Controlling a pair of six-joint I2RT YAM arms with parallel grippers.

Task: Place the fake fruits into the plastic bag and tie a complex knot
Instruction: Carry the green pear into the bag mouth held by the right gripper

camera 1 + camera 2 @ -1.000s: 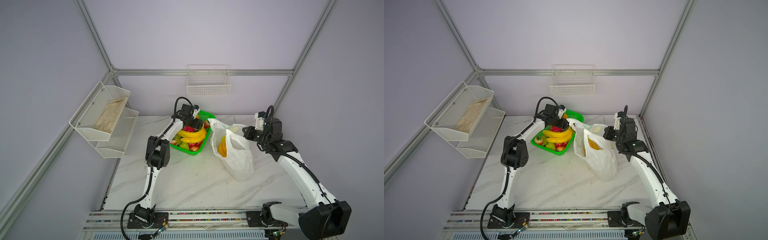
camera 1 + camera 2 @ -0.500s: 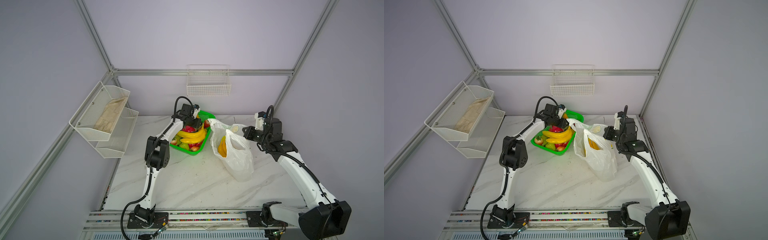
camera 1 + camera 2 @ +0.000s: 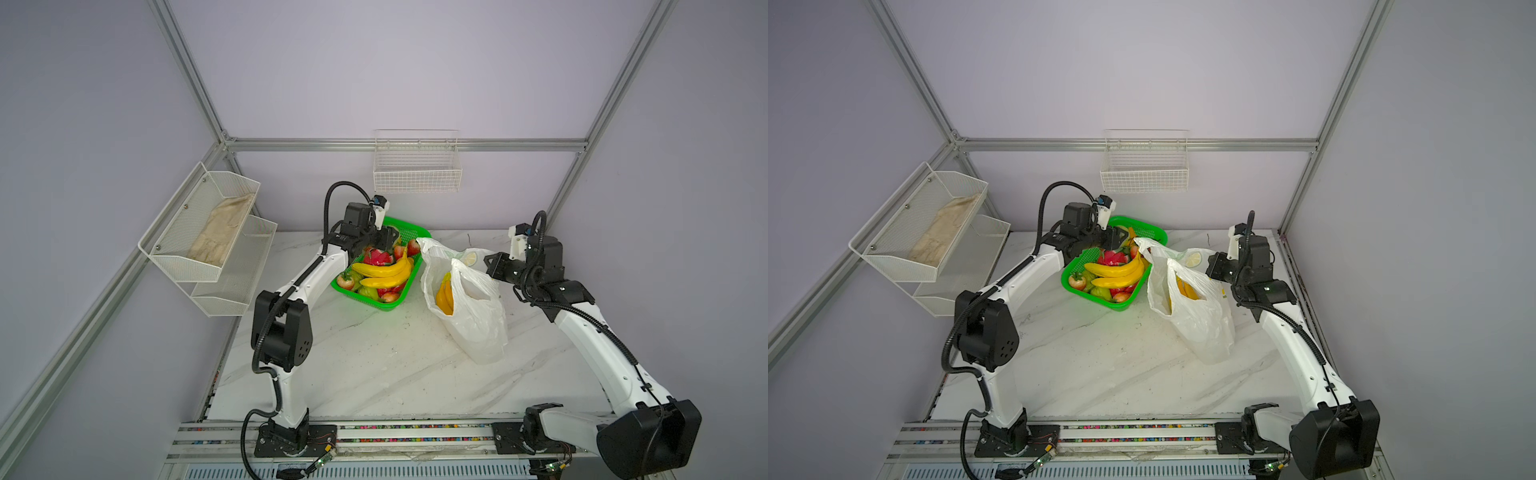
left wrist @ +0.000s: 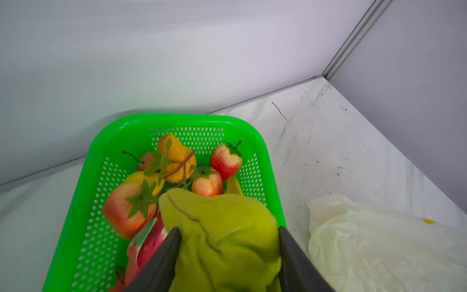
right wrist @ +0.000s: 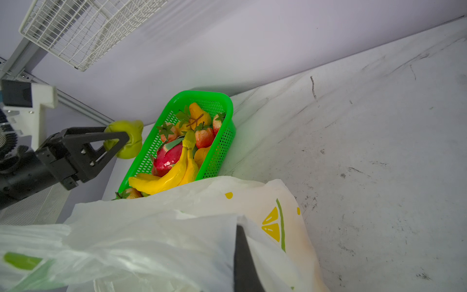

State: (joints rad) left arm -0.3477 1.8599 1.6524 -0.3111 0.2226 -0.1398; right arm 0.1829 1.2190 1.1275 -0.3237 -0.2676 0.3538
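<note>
On the marble table [image 3: 374, 374], the plastic bag [image 3: 478, 324] is seen standing open with a banana bunch [image 3: 444, 297] inside, and its rim is pinched by the pressed-together fingers of the right gripper [image 3: 491, 267]. Just beyond, more fake fruits [image 3: 384, 272] are heaped in a green basket [image 3: 386, 307]. Above the basket's far part, a green pear [image 4: 222, 252] is clamped between the part-spread fingers of the left gripper [image 4: 227, 228]. A wire basket [image 3: 417, 174] is hung on the back wall.
</note>
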